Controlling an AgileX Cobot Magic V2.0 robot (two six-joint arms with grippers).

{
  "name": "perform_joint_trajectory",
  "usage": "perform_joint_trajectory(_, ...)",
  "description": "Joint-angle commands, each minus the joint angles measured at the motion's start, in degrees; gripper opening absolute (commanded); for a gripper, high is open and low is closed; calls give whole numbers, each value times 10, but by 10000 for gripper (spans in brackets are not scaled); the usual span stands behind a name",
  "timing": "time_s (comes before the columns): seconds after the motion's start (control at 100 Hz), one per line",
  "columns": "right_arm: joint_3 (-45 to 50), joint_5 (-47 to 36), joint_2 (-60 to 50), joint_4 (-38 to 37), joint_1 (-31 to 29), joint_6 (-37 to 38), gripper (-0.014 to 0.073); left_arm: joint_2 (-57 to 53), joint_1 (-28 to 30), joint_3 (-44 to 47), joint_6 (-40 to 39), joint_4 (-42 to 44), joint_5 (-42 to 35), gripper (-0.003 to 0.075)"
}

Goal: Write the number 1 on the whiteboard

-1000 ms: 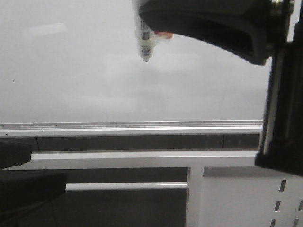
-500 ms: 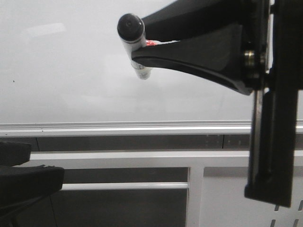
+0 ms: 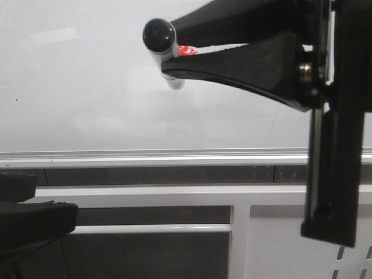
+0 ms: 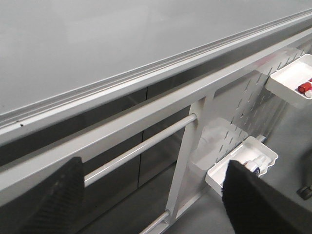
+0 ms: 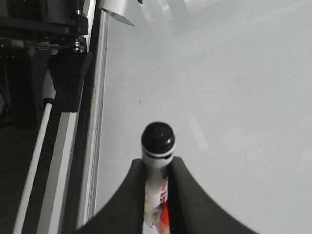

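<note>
Whiteboard [image 3: 81, 81] fills upper part of front view, glossy white, w/ silver bottom rail [image 3: 145, 157] running across below it. No marker stroke visible on it in this view; only a tiny black dot [image 3: 16, 99] at far left. Right gripper [image 3: 174, 53] reaches in from the right, black fingers pinched on a marker [image 3: 164, 51]: black cap end toward camera, pale barrel angled down & away toward the board. Can't tell if tip touches the surface. White frame [image 3: 174, 195] w/ perforated panel sits below the rail. Left gripper's dark finger [image 3: 35, 224] shows at lower left, low, well apart from the board.

Left wrist view: left gripper [image 4: 156, 204] fingers spread wide, nothing between them. Board's lower edge & rail run diagonally across; frame bars beneath. Two white trays [image 4: 292, 83] hang on the perforated panel, small items inside, too small to name.

Right wrist view: both fingers pressed on marker barrel, black cap sticking out past them, red print on the barrel. Whiteboard behind, blank except the dot.
</note>
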Motion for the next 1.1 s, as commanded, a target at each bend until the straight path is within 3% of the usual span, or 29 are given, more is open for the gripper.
perform_joint_trajectory(0.0,-24,-48,-5,-2,1,-10,-78,-7,-2,15,1,-7,-126,526)
perform_joint_trajectory(1.09,-44,-49,17,-1,-51,-25,-79,-7,-2,15,1,-14,-126,526)
